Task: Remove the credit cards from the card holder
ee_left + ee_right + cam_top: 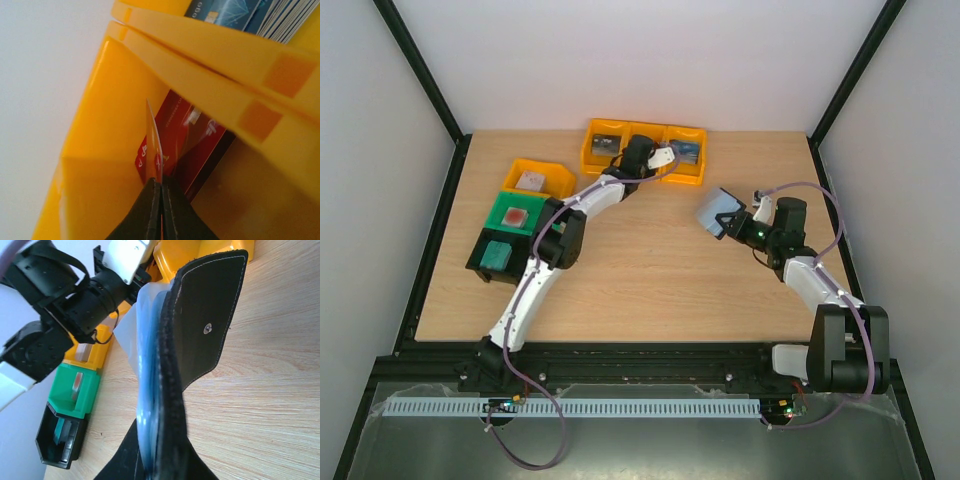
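My left gripper (161,189) pinches a credit card (154,145) inside the yellow bin (95,130), so I'd let go next, while my right gripper (732,224) clamps the card holder (716,209) above the counter (650,280).

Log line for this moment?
left hand: shut on credit card, inside yellow bin | right hand: shut on card holder

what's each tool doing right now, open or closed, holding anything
left tool: closed on a red credit card, down inside a yellow bin
right tool: closed on the card holder, its flap hanging open
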